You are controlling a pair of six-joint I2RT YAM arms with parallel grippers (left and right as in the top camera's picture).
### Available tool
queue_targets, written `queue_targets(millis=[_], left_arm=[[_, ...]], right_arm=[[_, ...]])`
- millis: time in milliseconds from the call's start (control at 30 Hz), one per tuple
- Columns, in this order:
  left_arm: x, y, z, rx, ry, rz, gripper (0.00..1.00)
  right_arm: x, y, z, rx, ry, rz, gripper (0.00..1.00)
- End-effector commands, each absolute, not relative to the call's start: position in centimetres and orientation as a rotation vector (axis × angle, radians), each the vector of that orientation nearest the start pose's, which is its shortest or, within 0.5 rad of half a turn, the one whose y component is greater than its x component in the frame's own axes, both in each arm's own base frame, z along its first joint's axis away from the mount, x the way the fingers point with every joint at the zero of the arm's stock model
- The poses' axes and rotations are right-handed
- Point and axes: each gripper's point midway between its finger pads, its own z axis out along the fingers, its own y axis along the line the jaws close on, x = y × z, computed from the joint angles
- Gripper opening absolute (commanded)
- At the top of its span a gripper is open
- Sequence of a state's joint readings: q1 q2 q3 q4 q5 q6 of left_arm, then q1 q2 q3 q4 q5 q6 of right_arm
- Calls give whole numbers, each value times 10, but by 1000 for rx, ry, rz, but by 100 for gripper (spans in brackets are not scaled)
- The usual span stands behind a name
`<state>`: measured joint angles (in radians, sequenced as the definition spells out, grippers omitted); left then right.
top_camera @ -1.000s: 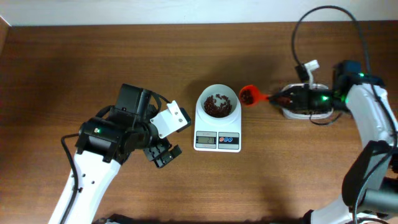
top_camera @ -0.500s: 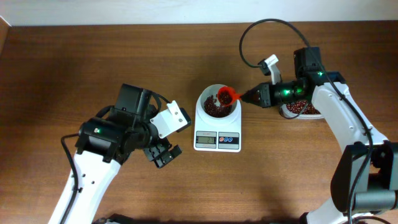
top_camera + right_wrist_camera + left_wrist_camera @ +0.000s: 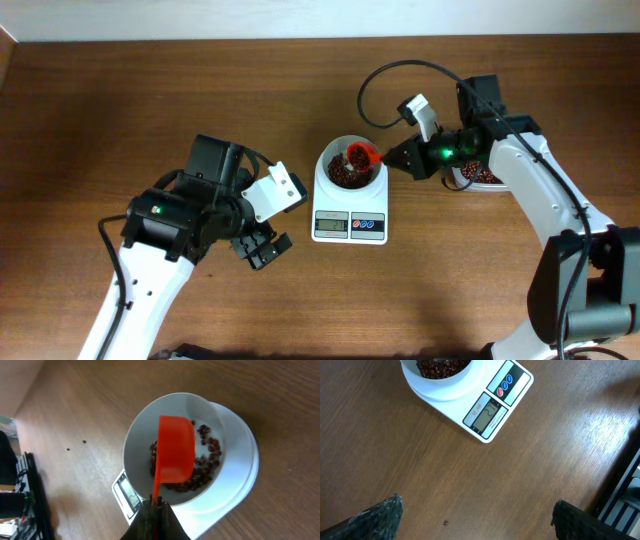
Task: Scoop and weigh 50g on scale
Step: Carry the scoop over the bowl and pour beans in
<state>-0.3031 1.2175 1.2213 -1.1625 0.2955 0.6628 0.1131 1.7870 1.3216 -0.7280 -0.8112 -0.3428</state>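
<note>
The white scale (image 3: 350,222) stands mid-table with its round white bowl (image 3: 349,165) holding red beans. My right gripper (image 3: 400,160) is shut on the handle of a red scoop (image 3: 361,156), whose cup hangs over the bowl's right half. The right wrist view shows the scoop (image 3: 175,450) over the beans in the bowl (image 3: 145,435), with my right gripper (image 3: 156,507) clamped on its thin handle. My left gripper (image 3: 262,250) rests open, low and left of the scale. In its wrist view the left gripper (image 3: 477,520) holds nothing, and the scale (image 3: 495,405) lies ahead.
A clear tub of red beans (image 3: 485,176) sits to the right of the scale, partly under the right arm. A single stray bean (image 3: 445,522) lies on the wood between the left fingers. A black cable loops above the right arm.
The right arm has carried the scoop left from beside the tub to over the bowl. The left arm has not moved.
</note>
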Motion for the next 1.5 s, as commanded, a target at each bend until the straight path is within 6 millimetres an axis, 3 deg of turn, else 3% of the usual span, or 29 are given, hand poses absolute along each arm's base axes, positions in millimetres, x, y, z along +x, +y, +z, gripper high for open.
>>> queue_targets(millis=[0,33,100,133,167,233,267,333,400,433,467,533,600,633,700,733,800,833,900,967,1000,1067,1133,1167,1200,1233,1267,1333,1467], left_arm=[[244,-127,208,1321,2306,-279,99],[244,-127,208,1321,2306,-279,99],[244,-127,208,1321,2306,-279,99],[244,-127,208,1321,2306,-279,99],[244,-127,208,1321,2306,-278,99],[244,-127,208,1321,2306,-278,99],[244,-127,208,1321,2306,-278,99],[244,-127,208,1321,2306,-279,99],[244,-127,208,1321,2306,-278,99],[244,-127,208,1321,2306,-279,99],[244,-127,208,1321,2306,-279,99],[244,-127,208,1321,2306,-278,99],[244,-127,208,1321,2306,-278,99],[244,-127,208,1321,2306,-278,99],[244,-127,208,1321,2306,-279,99],[244,-127,208,1321,2306,-278,99],[244,-127,208,1321,2306,-278,99],[244,-127,208,1321,2306,-279,99],[244,-127,208,1321,2306,-279,99],[244,-127,208,1321,2306,-279,99],[244,-127,208,1321,2306,-279,99],[244,-127,208,1321,2306,-279,99],[244,-127,208,1321,2306,-279,99],[244,-127,208,1321,2306,-278,99],[244,-127,208,1321,2306,-278,99],[244,-127,208,1321,2306,-278,99],[244,-127,208,1321,2306,-279,99],[244,-127,208,1321,2306,-279,99],[244,-127,208,1321,2306,-279,99]], right_arm=[[376,174,140,-851,2321,1022,4],[382,170,137,-782,2369,991,4],[374,182,150,-921,2222,1079,4],[386,168,136,-774,2368,964,4],[379,175,142,-857,2301,1018,4],[388,166,134,-764,2382,942,4],[379,174,141,-862,2302,1011,4],[387,167,135,-806,2357,932,4],[381,175,142,-918,2259,986,4],[389,165,133,-816,2356,907,4],[377,176,143,-931,2249,1008,4],[389,166,135,-838,2335,912,4],[380,179,146,-945,2250,955,4],[387,174,140,-906,2322,856,4],[379,180,143,-1034,2313,784,4],[388,175,138,-972,2378,682,4],[373,187,150,-1110,2331,706,4],[384,181,149,-999,2399,635,4],[371,187,156,-1104,2336,699,4],[379,187,158,-1037,2351,685,4],[372,194,161,-1113,2310,703,4],[386,182,155,-984,2402,574,4],[371,195,163,-1136,2323,632,4],[388,177,156,-963,2434,482,4],[373,191,165,-1059,2371,597,4],[374,195,170,-1094,2326,600,4],[386,184,166,-987,2388,501,4],[375,197,174,-1108,2301,581,4],[384,186,171,-1009,2365,499,4]])
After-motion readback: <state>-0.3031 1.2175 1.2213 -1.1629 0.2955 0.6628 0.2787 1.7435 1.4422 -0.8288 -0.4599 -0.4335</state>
